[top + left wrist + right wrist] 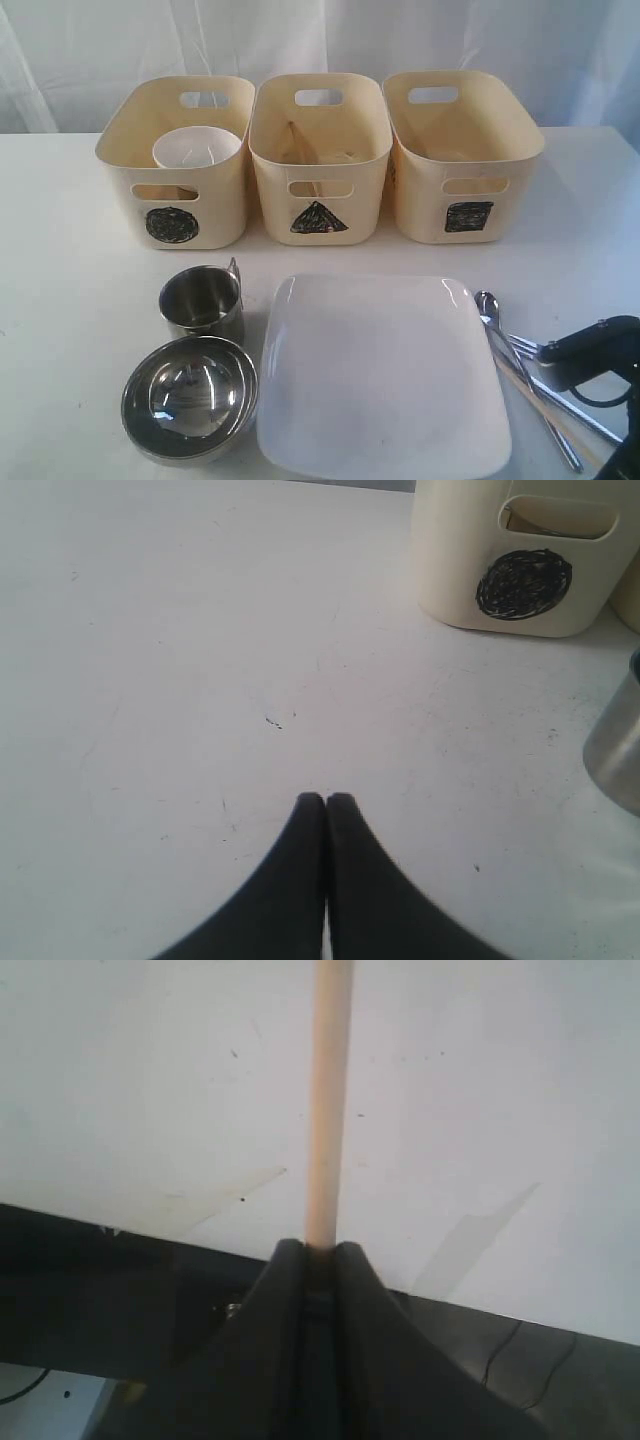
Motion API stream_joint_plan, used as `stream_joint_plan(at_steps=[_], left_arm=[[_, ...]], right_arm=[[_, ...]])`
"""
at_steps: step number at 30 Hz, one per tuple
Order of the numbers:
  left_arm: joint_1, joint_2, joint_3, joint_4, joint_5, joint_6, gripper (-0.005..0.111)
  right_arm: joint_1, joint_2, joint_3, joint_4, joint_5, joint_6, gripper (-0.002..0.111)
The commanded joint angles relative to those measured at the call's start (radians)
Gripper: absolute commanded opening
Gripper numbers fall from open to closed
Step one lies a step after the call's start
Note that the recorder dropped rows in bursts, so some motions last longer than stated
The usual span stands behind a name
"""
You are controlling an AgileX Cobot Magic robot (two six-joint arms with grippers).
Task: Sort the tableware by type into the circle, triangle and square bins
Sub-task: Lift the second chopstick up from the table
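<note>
Three cream bins: circle bin (125,200), triangle bin (365,200), square bin (420,200). One steel mug (200,305) in sight, one steel bowl (190,400), one small white bowl (197,148), one large white square plate (380,370). One spoon (487,302), one fork (522,347). Wooden chopsticks (328,1100): number not clear.

Right wrist cam: the chopstick (329,1100) runs out of frame at one end, and its other end vanishes between the right gripper (320,1250) fingers. In the exterior shot that arm is chopped by the frame edge, and the cutlery (505,340) handles slip under it. The triangle bin (318,215) has something pale inside, maybe wood, too dim to call. Left wrist cam only catches a sliver of a steel mug (618,750), and the circle bin (520,580) is cropped at the rim.
</note>
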Motion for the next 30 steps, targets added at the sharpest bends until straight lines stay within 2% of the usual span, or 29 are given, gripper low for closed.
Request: stream_joint_plan(at_steps=[1,24,30], left_arm=[[-0.001,-0.005,0.004,-0.003,-0.004,0.001,0.000],[-0.001,-0.005,0.004,-0.003,-0.004,0.001,0.000],[-0.001,-0.005,0.004,-0.003,-0.004,0.001,0.000]], right_arm=[[-0.007,-0.009,-0.007,-0.011,0.008,0.004,0.000],[-0.007,-0.039,-0.007,-0.060,0.008,0.043,0.000],[-0.007,-0.113,-0.007,-0.061,0.008,0.043,0.000]])
